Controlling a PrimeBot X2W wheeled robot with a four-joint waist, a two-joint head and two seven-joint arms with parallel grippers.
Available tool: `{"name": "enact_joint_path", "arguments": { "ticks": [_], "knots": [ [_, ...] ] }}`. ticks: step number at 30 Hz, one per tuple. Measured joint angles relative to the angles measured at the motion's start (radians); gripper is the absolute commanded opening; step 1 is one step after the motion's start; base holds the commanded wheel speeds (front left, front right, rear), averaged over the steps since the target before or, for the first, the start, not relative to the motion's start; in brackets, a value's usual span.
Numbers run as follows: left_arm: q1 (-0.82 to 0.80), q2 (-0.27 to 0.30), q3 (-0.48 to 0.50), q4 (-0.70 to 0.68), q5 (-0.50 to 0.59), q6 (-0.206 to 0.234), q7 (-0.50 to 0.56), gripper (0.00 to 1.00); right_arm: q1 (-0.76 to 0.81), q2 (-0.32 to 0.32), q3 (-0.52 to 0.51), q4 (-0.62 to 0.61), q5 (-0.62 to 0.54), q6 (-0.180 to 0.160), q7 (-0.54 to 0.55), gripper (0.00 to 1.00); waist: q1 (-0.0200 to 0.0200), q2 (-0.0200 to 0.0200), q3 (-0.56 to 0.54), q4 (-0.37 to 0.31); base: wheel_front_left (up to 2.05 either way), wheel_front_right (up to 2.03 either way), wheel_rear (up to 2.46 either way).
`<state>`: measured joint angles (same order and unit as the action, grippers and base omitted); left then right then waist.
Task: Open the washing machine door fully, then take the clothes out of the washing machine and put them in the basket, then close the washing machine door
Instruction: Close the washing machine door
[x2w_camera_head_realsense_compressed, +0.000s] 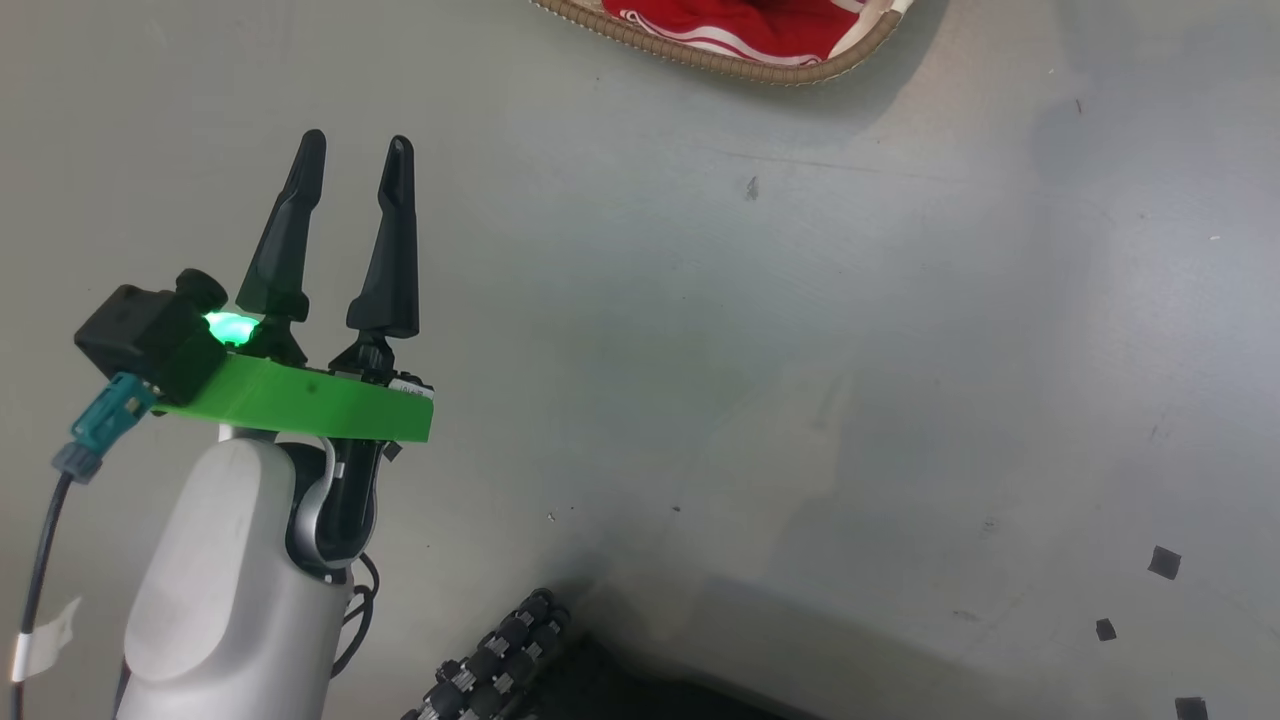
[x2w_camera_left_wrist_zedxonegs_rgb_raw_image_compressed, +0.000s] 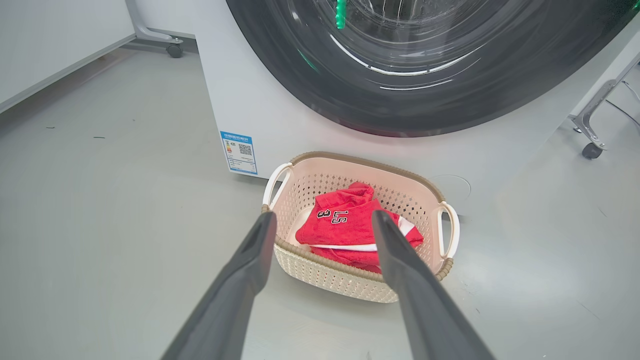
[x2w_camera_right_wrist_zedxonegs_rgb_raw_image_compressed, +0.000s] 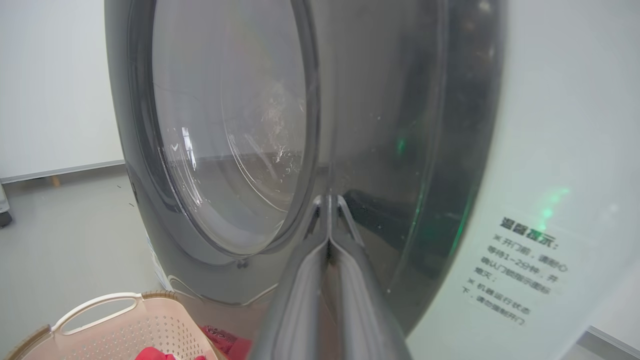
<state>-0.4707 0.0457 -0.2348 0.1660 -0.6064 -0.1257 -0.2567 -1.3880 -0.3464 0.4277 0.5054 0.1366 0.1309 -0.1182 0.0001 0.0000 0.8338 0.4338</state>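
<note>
The red clothes (x2w_camera_left_wrist_zedxonegs_rgb_raw_image_compressed: 345, 225) lie heaped inside the basket (x2w_camera_left_wrist_zedxonegs_rgb_raw_image_compressed: 325, 275), which stands on the floor just in front of the washing machine (x2w_camera_left_wrist_zedxonegs_rgb_raw_image_compressed: 260, 110) and below its door (x2w_camera_left_wrist_zedxonegs_rgb_raw_image_compressed: 310, 85), while the left pincer (x2w_camera_head_realsense_compressed: 357, 140) hovers near the basket, spread wide and empty, and the right pincer (x2w_camera_right_wrist_zedxonegs_rgb_raw_image_compressed: 329, 197), fingers pressed together on nothing, points at the door's black rim above the basket.

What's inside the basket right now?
Red clothes with white trim and lettering lie bunched in the basket. The basket floor beneath them is mostly covered, so anything underneath cannot be seen.
</note>
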Motion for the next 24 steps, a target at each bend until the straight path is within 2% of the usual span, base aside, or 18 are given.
{"name": "enact_joint_path", "arguments": {
  "ticks": [12,24],
  "knots": [
    [-0.016,-0.006,-0.001,0.004,-0.001,0.000,0.000,1.00,-0.058,-0.002,-0.012,0.044,-0.006,0.009,-0.003,0.00,0.0000,0.0000,0.009,0.008,0.00,0.00,0.00],
    [-0.022,-0.010,0.007,0.020,-0.001,0.000,0.000,1.00,-0.049,-0.006,-0.007,0.111,0.001,0.012,-0.057,0.00,-0.0001,0.0000,-0.012,0.004,0.00,0.00,0.00]
  ]
}}
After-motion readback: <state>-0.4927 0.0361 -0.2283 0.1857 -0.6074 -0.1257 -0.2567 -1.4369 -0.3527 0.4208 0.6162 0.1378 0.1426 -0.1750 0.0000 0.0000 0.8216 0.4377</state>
